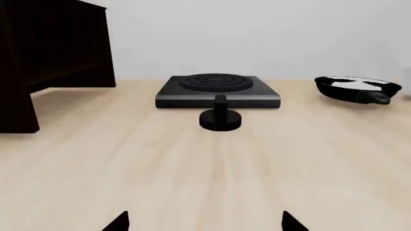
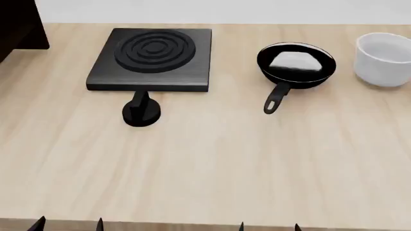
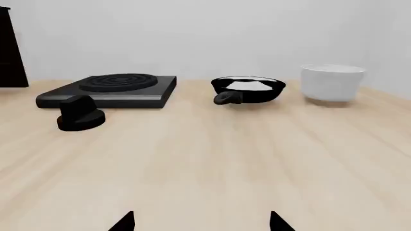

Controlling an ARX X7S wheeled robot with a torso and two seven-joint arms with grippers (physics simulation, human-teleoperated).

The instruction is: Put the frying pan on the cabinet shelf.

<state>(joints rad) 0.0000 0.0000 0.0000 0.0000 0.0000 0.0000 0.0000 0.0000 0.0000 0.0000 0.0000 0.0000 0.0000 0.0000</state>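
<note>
Head view, read from left to right: I see the near-black cabinet shelf [image 2: 19, 24] only as a dark corner at the far left edge of the pale wooden table [image 2: 212, 163]. Next comes a square black burner plate [image 2: 154, 58] with raised rings, and just in front of it a small black knob [image 2: 141, 113] standing on the tabletop. To the right of the plate sits the frying pan [image 2: 297, 64], upright and flat on the table, its glossy grey inside facing up and its long handle pointing back toward me. A white cup [image 2: 384, 58] stands just beside it, further right, apart from the rim. At the bottom edge only dark tips show: my left gripper [image 2: 69, 224] and, to its right, my right gripper [image 2: 268, 226], each with its two tips spread apart and nothing between them, both well short of every object. Nothing has been picked up yet, so I judge the step in hand is the reach for the pan. I would use the right arm, since the pan lies on its side, and come in along the handle, closing on it near the bowl rather than at the looped end so the pan does not droop. I would keep clear of the cup, lift before travelling, and carry the pan high over the burner plate toward the shelf.
</note>
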